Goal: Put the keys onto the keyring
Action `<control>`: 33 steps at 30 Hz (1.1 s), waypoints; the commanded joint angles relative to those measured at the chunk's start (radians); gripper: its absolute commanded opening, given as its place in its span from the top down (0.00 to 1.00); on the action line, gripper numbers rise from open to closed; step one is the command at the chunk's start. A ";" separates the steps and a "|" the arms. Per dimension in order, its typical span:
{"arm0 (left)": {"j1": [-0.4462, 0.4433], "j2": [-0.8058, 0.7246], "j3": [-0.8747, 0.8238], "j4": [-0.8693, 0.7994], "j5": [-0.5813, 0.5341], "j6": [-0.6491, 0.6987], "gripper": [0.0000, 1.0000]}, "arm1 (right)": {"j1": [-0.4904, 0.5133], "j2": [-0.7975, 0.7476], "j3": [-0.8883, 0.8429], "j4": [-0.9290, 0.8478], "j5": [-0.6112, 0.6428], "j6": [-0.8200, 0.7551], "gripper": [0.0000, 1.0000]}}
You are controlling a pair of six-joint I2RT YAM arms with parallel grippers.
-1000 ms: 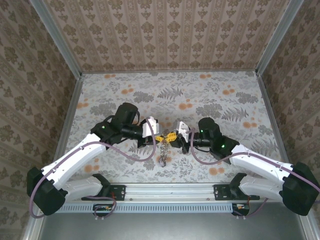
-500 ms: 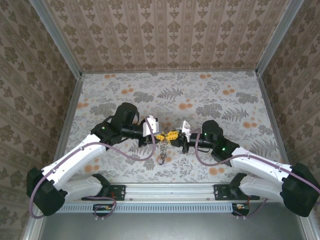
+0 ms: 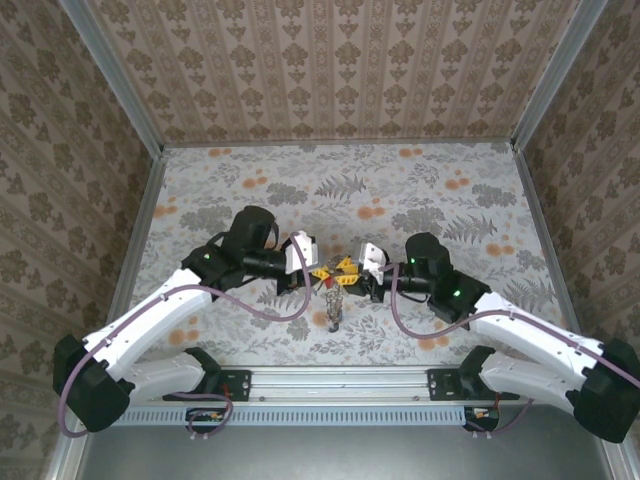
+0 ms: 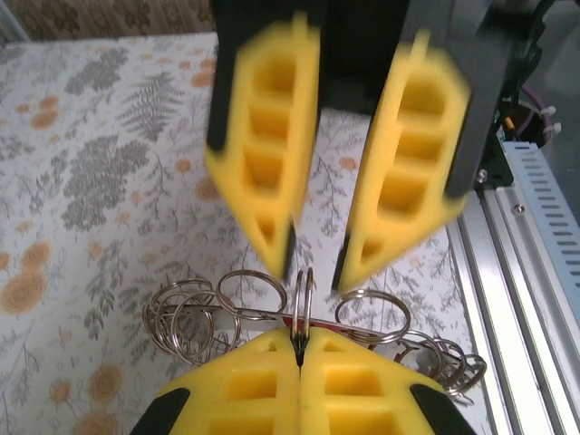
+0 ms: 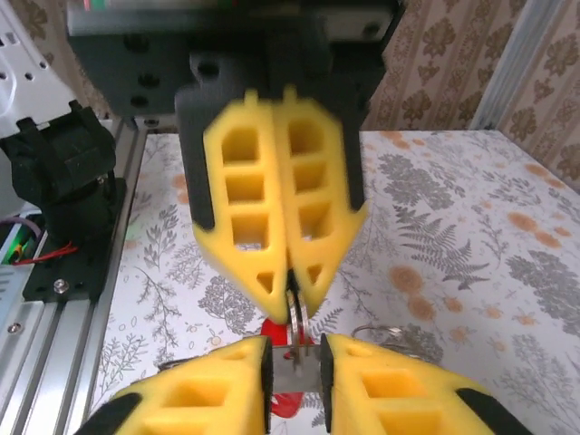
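Note:
In the top view my two grippers meet tip to tip over the near middle of the table. My left gripper [image 3: 322,272] [image 4: 299,337] is shut on a double split ring [image 4: 304,294] of the keyring [image 3: 333,305], a silvery string of linked rings that hangs below it. My right gripper [image 3: 347,270] [image 5: 294,349] faces it with jaws a little apart. A key's flat grey blade [image 5: 293,370] lies between the pads, and its red head [image 5: 278,326] shows just behind. The held ring pokes up between the right fingertips [image 4: 272,237].
The flowered table cover [image 3: 420,190] spreads behind the grippers. Patterned walls [image 3: 330,60] close it in on three sides. A metal rail [image 3: 340,382] carries both arm bases along the near edge. More loose rings [image 4: 186,313] dangle on either side of the held one.
My right gripper's jaws have parted from shut, and its arm has shifted a little. The left gripper has shut on the ring; the hanging rings swung slightly right.

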 commanded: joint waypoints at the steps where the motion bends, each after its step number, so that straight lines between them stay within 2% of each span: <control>1: 0.002 -0.007 0.043 -0.094 -0.019 0.030 1.00 | -0.008 -0.030 0.086 -0.282 0.025 -0.200 0.68; 5: 0.000 -0.001 0.049 -0.104 -0.031 0.033 1.00 | -0.006 0.020 0.151 -0.357 0.009 -0.216 0.60; 10: -0.002 0.006 0.051 -0.083 -0.005 0.022 1.00 | 0.010 0.080 0.200 -0.362 0.004 -0.200 0.59; 14: -0.001 0.014 0.056 -0.098 -0.004 0.029 1.00 | 0.023 0.122 0.237 -0.368 0.002 -0.190 0.63; 26: -0.003 0.011 0.048 -0.066 0.000 0.020 1.00 | 0.034 0.194 0.256 -0.356 -0.026 -0.167 0.65; 33: -0.004 0.019 0.048 -0.068 0.023 0.029 1.00 | 0.043 0.220 0.251 -0.318 -0.052 -0.138 0.76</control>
